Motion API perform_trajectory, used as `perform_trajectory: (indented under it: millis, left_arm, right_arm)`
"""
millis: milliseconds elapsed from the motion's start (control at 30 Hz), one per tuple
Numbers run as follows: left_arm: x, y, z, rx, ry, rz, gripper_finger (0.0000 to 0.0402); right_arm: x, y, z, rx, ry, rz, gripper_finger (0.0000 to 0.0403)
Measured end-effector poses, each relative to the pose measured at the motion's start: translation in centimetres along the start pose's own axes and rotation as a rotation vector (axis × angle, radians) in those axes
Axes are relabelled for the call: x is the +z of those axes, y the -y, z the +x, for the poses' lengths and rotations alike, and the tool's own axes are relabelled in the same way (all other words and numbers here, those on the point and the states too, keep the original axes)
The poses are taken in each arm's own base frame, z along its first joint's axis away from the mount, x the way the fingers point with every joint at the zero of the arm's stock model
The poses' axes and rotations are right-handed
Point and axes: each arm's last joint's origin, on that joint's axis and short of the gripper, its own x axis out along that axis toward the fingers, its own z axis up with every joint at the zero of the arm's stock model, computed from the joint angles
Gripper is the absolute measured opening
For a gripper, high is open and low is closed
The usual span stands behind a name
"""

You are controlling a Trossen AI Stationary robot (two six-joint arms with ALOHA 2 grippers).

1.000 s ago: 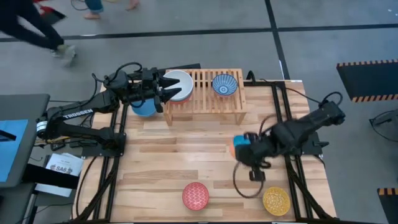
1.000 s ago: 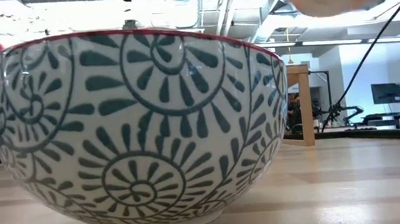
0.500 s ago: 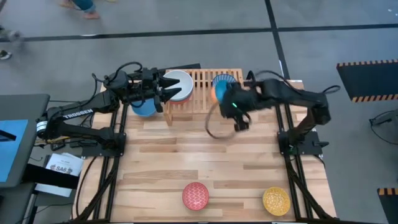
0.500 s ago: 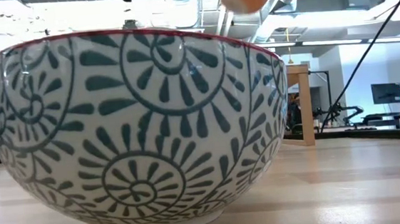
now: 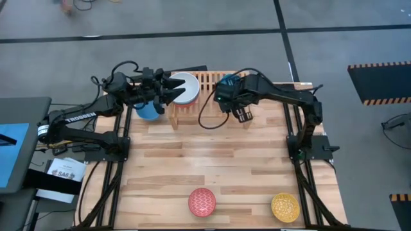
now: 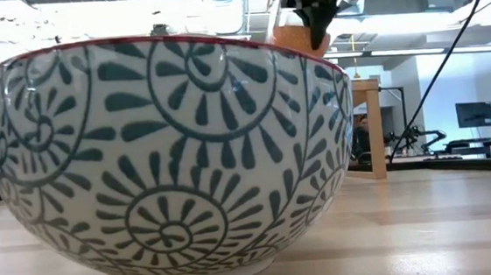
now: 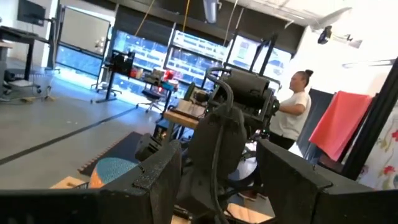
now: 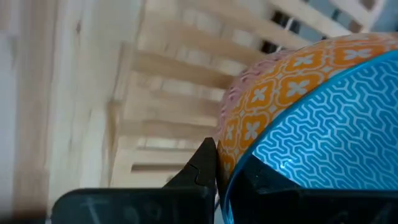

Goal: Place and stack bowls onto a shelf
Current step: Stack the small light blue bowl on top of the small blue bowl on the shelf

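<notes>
Swung from mid-table, right hand (image 5: 226, 96) grips the orange-and-blue bowl (image 8: 292, 106) over the shelf (image 5: 209, 96); left hand (image 5: 168, 92) open.

A plank tabletop (image 5: 192, 160) of light wood is seen from above, with a low slatted shelf (image 5: 209, 102) set along its far edge. A white bowl (image 5: 185, 88) is seated on the shelf's left end. A plain blue bowl (image 5: 148, 110) is placed on the tabletop just left of the shelf. Near the front edge, a patterned red bowl (image 5: 201, 202) and a yellow bowl (image 5: 285, 207) are set well apart, the yellow one towards the right corner.
</notes>
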Motion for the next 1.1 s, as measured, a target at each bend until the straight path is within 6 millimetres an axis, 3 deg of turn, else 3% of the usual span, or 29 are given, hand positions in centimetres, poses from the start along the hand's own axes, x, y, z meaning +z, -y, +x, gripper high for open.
perform_trajectory:
  millis: [400,733,933,1100]
  left_arm:
    - [0.0,0.0,0.0,0.003,0.000,-0.001,0.0195]
    - [0.0,0.0,0.0,0.006,0.000,-0.001,0.0195]
    - [0.0,0.0,0.0,0.006,0.000,-0.001,0.0195]
    - [0.0,0.0,0.0,0.006,0.000,-0.001,0.0195]
  right_arm:
    - [-1.5,2.3,0.7,0.017,0.035,0.103,0.0037]
    - [-0.2,2.7,3.7,0.087,-0.011,0.086,0.0037]
    - [-0.1,2.9,4.4,0.088,-0.034,0.090,0.0037]
    - [-0.1,2.9,4.4,0.093,-0.033,0.114,0.0070]
